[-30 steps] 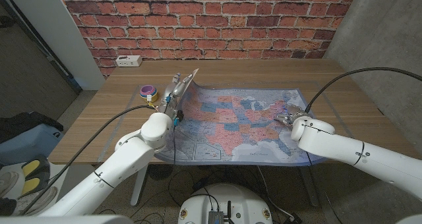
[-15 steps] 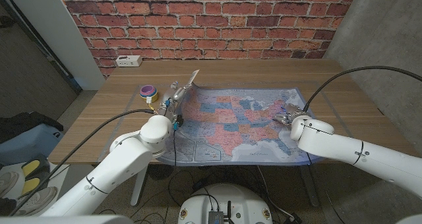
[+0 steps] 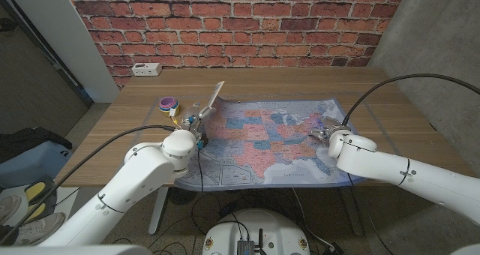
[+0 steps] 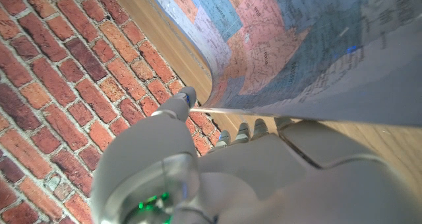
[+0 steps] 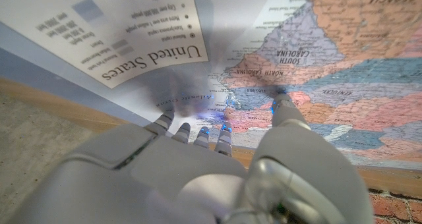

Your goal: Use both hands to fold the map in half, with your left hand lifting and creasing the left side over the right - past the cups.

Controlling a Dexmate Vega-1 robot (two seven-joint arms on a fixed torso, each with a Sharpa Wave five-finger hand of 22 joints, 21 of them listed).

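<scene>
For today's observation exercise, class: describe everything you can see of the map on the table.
The map is a large, glossy-looking colour sheet of the United States, states in mixed pastel tints, with a title box reading "United States". It lies mostly flat on the wooden table. Its far left corner is raised and curled, white underside showing, held up by the left hand. The right hand presses fingertips on its right side.
</scene>
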